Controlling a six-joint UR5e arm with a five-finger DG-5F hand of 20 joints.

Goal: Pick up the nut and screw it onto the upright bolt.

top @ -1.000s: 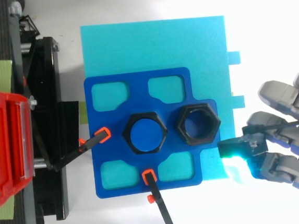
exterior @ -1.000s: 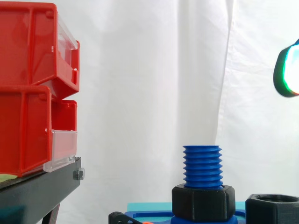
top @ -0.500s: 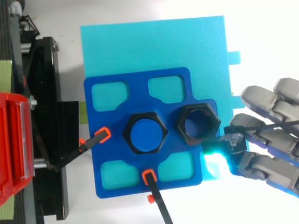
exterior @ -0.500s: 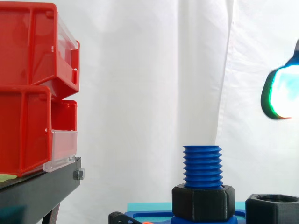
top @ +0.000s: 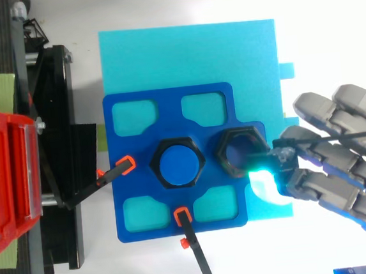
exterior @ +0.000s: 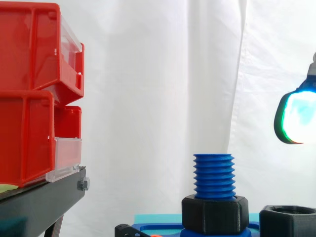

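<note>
The upright blue bolt [exterior: 213,175] stands on a dark blue fixture plate [top: 133,208], with a black hex nut [exterior: 214,213] round its base. From above the bolt [top: 176,163] is a blue disc inside that black hex. A loose black nut [top: 237,150] sits just to its right, and in the side view the same nut [exterior: 289,221] is at the bottom right. My hand [top: 342,161] reaches in from the right, open, holding nothing. A cyan-glowing fingertip [top: 263,164] hovers over the loose nut's right rim. In the side view that pad [exterior: 295,118] hangs well above the nut.
Red bins [exterior: 34,89] are stacked on a black stand [exterior: 39,205] to the left. The fixture plate lies on a cyan base [top: 188,53]. Two black clamps with orange tips [top: 190,236] [top: 112,175] hold the plate's lower and left edges.
My hand has moved left and come down lower. Its glowing fingertip has gone from beside the plate to the loose nut's right rim. The nuts and the bolt have not moved.
</note>
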